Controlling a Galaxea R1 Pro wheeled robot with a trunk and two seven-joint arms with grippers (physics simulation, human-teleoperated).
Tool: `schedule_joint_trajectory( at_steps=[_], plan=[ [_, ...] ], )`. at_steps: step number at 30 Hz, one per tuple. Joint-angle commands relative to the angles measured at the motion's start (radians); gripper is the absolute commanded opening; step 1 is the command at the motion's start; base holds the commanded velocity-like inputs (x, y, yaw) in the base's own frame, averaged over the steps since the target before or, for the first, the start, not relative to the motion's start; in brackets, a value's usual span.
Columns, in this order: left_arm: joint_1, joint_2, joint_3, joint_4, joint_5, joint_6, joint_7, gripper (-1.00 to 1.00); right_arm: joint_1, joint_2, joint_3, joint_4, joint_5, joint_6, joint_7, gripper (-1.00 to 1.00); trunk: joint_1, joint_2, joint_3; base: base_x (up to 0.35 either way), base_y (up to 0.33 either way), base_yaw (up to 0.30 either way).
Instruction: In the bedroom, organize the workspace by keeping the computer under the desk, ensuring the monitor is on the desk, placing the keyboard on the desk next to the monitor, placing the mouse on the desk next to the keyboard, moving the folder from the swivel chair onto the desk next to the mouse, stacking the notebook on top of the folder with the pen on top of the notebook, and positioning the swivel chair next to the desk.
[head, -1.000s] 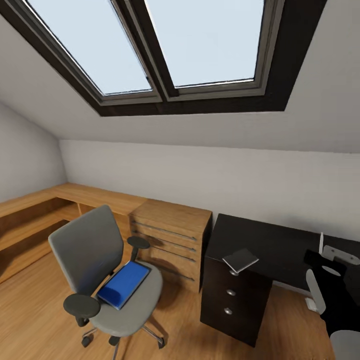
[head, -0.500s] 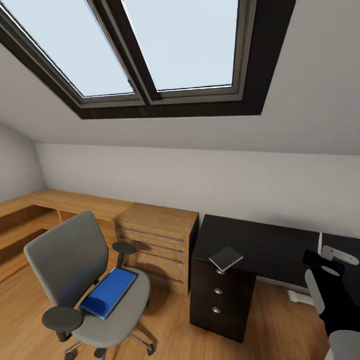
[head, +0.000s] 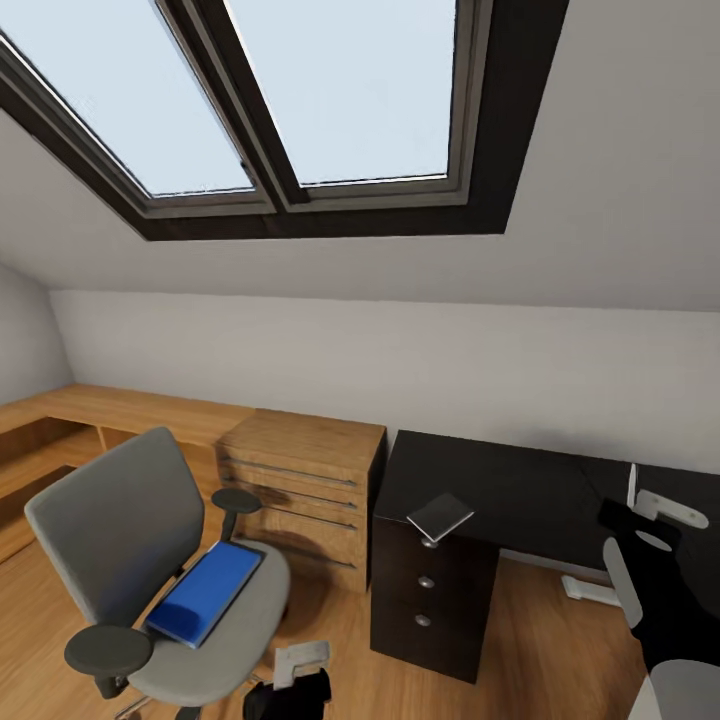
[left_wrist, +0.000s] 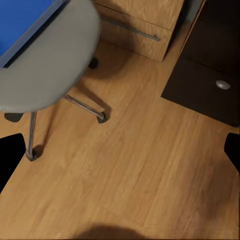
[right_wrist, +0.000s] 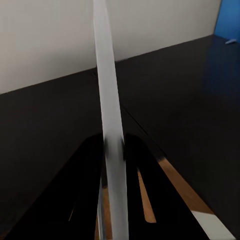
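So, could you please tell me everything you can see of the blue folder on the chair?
The folder is a flat, bright blue rectangle with a thin pale edge, smooth-looking and closed. It lies flat on the grey padded seat of the swivel chair, set at an angle between the black armrests, one end near the backrest. Nothing rests on it, and no pincer touches it. The left wrist view catches one corner overhanging nothing, resting on the seat.

Right arm (head: 655, 600) beside the tabletop (head: 500, 485): matte black shell, pale grey rounded cover over the forearm, second grey cap lower down. White-grey bracket with a round hole at the wrist, thin white upright piece next to it. Left hand (head: 290, 685): black body, small light grey mounting block on top. Left wrist view: fingers (left_wrist: 10, 157) plain black, no markings.
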Motion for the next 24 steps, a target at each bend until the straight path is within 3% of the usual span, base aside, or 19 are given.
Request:
schedule_joint_trajectory(
  at_steps=[1,5,10,17,24],
  plan=[
    [-0.01,0.0,-0.001,-0.002,0.007,0.004,0.007,1.0,0.0,0.0,0.002,-0.005,-0.01,0.003,-0.005,-1.0,0.0,-0.002,-0.002,0.0,0.0,-0.002],
    [-0.043,0.0,-0.001,-0.009,0.007,0.007,0.005,1.0,0.0,0.008,0.004,-0.015,-0.012,0.003,-0.004,-1.0,0.0,-0.002,-0.002,0.0,0.0,-0.001],
    [-0.055,0.0,0.0,-0.027,0.008,0.005,0.002,1.0,0.001,0.041,0.004,-0.019,-0.007,0.001,-0.007,-1.0,0.0,-0.002,-0.002,0.0,0.0,0.0],
    [-0.057,0.003,0.003,-0.017,0.009,-0.001,0.0,1.0,0.001,0.063,0.005,-0.018,-0.005,0.0,-0.007,-1.0,0.0,-0.002,-0.002,0.009,0.0,0.0],
    [-0.057,0.012,0.001,-0.015,0.008,-0.003,0.001,1.0,0.002,0.067,0.005,-0.014,-0.002,-0.003,0.007,-1.0,0.0,-0.002,-0.002,0.227,0.0,0.0]
  ],
)
